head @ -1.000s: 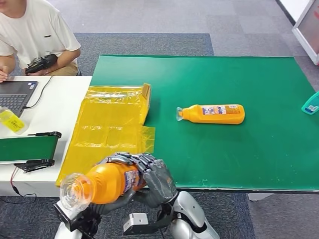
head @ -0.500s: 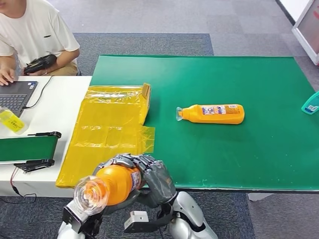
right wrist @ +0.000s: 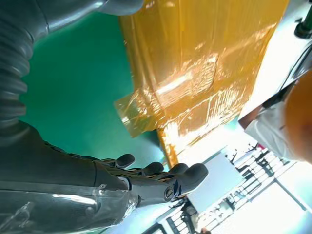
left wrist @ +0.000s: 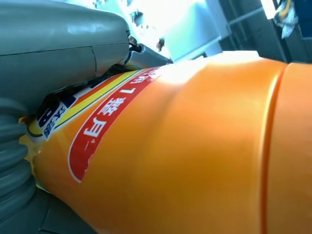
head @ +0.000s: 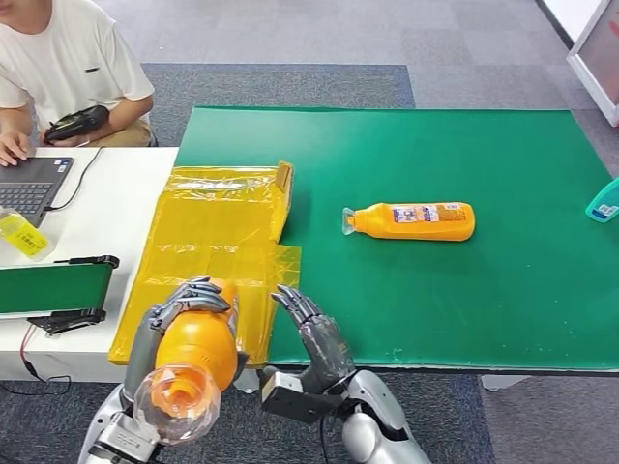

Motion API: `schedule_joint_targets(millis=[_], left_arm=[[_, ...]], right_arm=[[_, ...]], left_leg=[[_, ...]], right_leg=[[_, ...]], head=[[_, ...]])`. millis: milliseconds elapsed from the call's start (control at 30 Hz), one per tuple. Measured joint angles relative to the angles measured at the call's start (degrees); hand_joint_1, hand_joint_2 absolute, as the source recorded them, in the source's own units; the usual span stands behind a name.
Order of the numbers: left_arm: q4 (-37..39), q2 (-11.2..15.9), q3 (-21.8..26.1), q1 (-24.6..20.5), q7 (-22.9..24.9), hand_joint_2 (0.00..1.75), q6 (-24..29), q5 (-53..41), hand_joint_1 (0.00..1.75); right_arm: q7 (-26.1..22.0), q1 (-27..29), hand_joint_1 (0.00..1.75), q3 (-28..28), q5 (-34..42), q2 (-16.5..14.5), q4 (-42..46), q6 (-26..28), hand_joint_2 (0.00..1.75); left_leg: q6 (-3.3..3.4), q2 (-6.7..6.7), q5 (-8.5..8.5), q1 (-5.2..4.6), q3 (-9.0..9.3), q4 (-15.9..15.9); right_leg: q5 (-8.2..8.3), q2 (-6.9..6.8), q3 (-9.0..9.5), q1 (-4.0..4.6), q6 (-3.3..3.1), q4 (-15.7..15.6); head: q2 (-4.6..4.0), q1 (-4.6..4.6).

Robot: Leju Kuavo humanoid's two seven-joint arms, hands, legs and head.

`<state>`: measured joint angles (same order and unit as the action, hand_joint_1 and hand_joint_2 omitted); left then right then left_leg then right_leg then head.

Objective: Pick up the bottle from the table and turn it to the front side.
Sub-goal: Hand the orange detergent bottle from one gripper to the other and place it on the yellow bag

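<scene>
My left hand (head: 175, 309) grips an orange bottle (head: 191, 356) near the table's front edge, its clear cap end pointing up toward the head camera. The left wrist view shows the bottle's orange body (left wrist: 191, 156) close up, with a red and blue label by the hand (left wrist: 55, 53). My right hand (head: 315, 338) is just to the bottle's right, apart from it, with its fingers spread and nothing in it; the right wrist view shows its fingers (right wrist: 154, 175) stretched out. A second orange bottle (head: 412, 220) lies on its side on the green table (head: 467, 309).
A flat box wrapped in yellow tape lies across the table's left end, under my hands. A person (head: 70, 68) sits at the far left by a laptop (head: 29, 184). A small conveyor (head: 54, 288) stands front left, and a teal object (head: 604, 203) lies at the right edge.
My right hand has let go of the bottle and opened, moving off to the right. My left hand has turned the bottle so its cap end points up at the camera.
</scene>
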<state>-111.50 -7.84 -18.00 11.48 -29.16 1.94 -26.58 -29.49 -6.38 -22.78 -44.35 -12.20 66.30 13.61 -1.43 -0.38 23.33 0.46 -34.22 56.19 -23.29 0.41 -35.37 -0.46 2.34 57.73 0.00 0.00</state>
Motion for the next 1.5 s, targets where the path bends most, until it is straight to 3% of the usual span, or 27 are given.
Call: schedule_joint_targets(millis=[300, 400, 567, 767, 1000, 1200, 1500], left_arm=[[-1.54, -0.13, 9.76, -2.37, 6.89, 1.75, 7.19, -12.01, 1.75], [-0.83, 0.15, 12.43, -4.92, 12.07, 1.75, 8.31, -20.64, 1.75], [6.14, 2.11, 16.37, -14.50, 21.49, 1.75, 8.58, -39.74, 1.75], [19.83, 4.67, 16.94, -27.57, 29.14, 1.75, 6.07, -55.02, 1.75], [36.29, 5.39, 16.53, -36.91, 26.91, 1.75, 5.84, -56.23, 1.75], [49.09, 5.02, 15.18, -40.45, 25.84, 1.75, 7.50, -56.84, 1.75], [62.20, 2.83, 14.01, -44.66, 25.43, 1.75, 8.66, -56.97, 1.75]], right_arm=[[-0.41, 0.96, 0.00, 4.44, 0.26, 0.01, 4.83, -1.68, 1.75], [-1.22, 0.92, 0.00, 5.11, 0.35, 0.01, 6.33, -2.28, 1.75], [-1.92, 0.13, 0.00, 5.48, 1.07, 0.02, 10.11, -4.06, 1.75], [-2.92, -1.19, 0.00, 5.15, 1.60, 0.02, 14.00, -5.97, 1.75], [-4.15, -2.12, 0.00, 3.22, 2.78, 0.06, 16.11, -6.67, 1.75], [-4.89, -2.90, 0.00, 1.31, 3.28, 0.16, 16.32, -6.84, 1.75], [-5.36, -3.72, 0.00, -0.45, 3.81, 0.27, 16.33, -6.83, 1.75]], left_leg=[[-0.02, 0.00, -0.04, 0.01, 0.03, 0.00], [-0.01, 0.00, -0.07, 0.00, 0.01, 0.00], [-0.06, -0.01, -0.24, 0.00, 0.00, 0.00], [-0.08, 0.00, -0.40, 0.00, -0.07, 0.00], [-0.06, 0.00, -0.44, 0.00, -0.10, 0.01], [-0.07, 0.01, -0.43, 0.00, -0.16, 0.01], [-0.07, 0.01, -0.43, 0.00, -0.22, 0.01]], right_leg=[[0.04, 0.00, 0.00, 0.02, -0.04, 0.00], [0.06, 0.00, -0.01, 0.01, -0.04, 0.00], [0.21, 0.00, -0.05, 0.01, -0.03, 0.00], [0.40, 0.00, -0.13, 0.01, -0.08, 0.01], [0.43, 0.01, -0.16, 0.01, -0.08, 0.01], [0.43, 0.02, -0.25, 0.01, -0.08, 0.01], [0.44, 0.03, -0.28, 0.01, -0.07, 0.01]], head=[[0.00, 0.00], [0.00, 0.00], [0.00, -0.01], [0.00, 0.00], [0.00, 0.00], [0.00, 0.00], [0.00, 0.00]])
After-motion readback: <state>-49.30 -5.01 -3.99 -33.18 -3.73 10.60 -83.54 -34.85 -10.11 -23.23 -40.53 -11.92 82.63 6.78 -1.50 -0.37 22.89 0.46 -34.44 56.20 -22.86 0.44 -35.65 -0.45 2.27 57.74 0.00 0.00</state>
